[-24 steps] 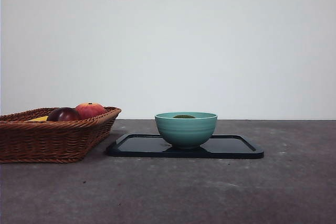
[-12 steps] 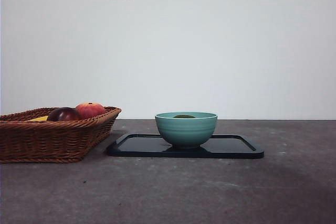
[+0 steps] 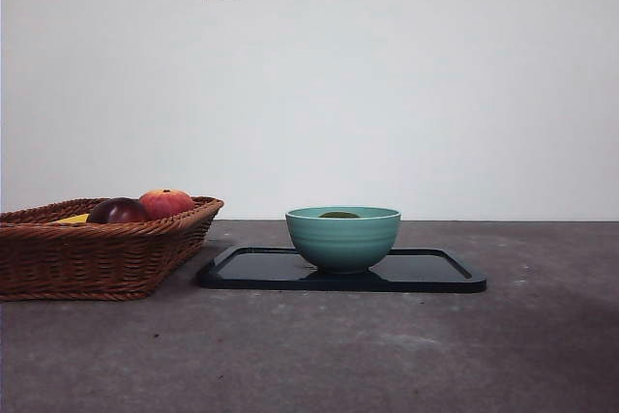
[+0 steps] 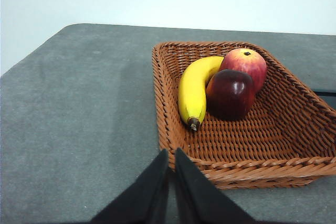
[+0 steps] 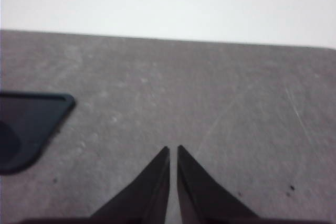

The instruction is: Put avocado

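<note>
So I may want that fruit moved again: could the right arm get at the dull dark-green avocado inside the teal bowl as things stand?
Probably yes. The avocado lies in the open-topped teal bowl on the black tray, with nothing over it. The right gripper, jaws shut, is well to the right of the tray and would have to open first.

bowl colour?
Teal, faint ribbing on the bowl; front view shows it best.

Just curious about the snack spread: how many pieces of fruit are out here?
4: a banana, red apple and dark red fruit in the basket; the avocado sits in the bowl.
</note>
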Robot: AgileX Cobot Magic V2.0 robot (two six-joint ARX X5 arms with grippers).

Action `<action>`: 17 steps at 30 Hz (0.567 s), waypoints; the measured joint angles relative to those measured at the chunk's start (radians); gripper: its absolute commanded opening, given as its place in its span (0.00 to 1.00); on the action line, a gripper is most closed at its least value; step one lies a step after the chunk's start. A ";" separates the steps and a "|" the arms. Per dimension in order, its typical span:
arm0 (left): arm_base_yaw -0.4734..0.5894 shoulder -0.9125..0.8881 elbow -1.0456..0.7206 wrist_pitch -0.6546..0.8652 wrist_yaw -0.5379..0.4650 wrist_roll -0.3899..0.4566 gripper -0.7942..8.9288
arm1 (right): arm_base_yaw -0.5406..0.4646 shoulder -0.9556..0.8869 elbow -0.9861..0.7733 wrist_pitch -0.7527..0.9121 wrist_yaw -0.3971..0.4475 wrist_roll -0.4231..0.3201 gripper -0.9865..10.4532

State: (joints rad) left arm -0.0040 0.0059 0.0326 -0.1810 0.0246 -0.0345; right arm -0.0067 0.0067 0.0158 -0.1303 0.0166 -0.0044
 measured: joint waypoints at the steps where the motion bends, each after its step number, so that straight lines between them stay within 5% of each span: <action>1: 0.000 0.000 0.000 0.000 0.000 0.000 0.10 | -0.001 0.000 0.000 -0.013 0.007 0.000 0.10; 17: 0.000 0.000 0.000 0.000 0.000 0.000 0.10 | -0.001 0.000 0.001 -0.037 0.010 0.000 0.10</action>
State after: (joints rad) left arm -0.0040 0.0059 0.0326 -0.1810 0.0246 -0.0345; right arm -0.0078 0.0067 0.0166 -0.1677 0.0261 -0.0044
